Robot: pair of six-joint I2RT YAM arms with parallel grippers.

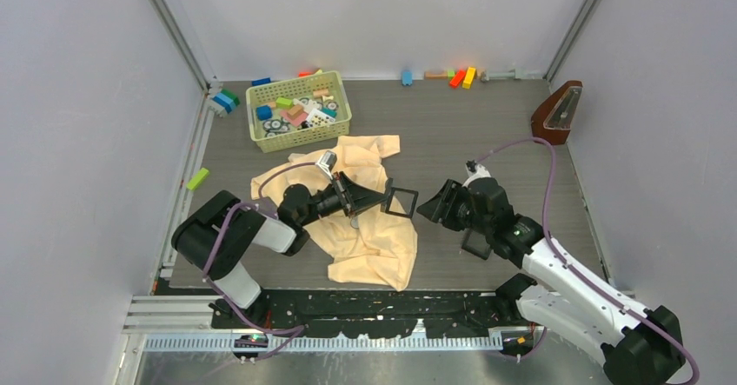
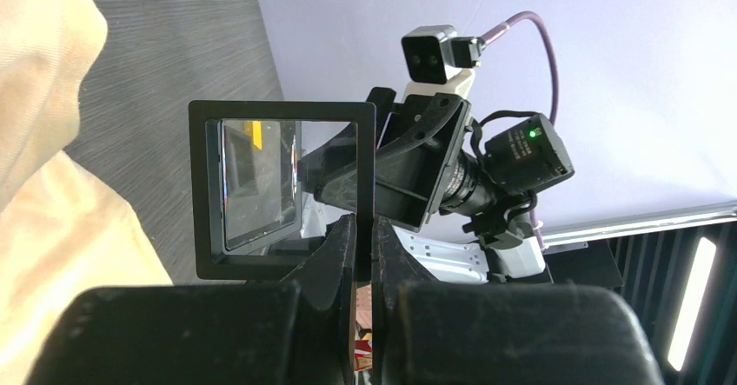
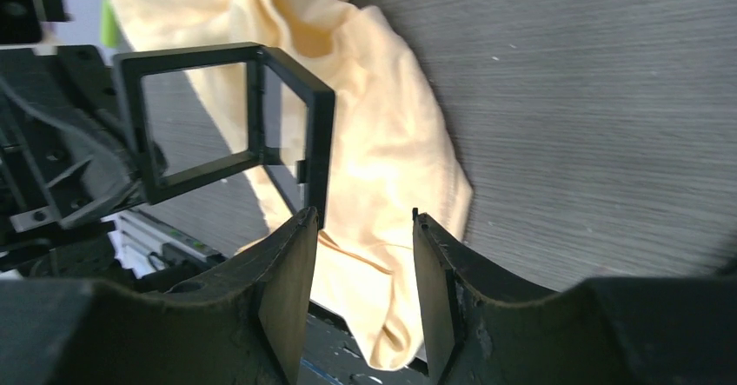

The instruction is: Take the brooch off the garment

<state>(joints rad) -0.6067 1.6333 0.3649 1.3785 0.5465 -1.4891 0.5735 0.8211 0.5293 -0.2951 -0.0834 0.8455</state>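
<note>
Brooch not made out in any view; prob. on garment (image 1: 374,237), can't tell where; judged tiny, light, stiff, slippery, so pinch by rim; Left fingers (image 2: 337,259) clenched on black frame (image 2: 202,194) edge; right fingers (image 3: 287,289) released, just beside frame.

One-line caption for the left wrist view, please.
Left arm's jaws shut on the lower edge of a black square frame, facing the right arm; peach garment at left.

Top cam: high, behind bases, whole table (image 1: 487,133). Wrist cams: close, face each other, share black frame (image 2: 198,194).
</note>
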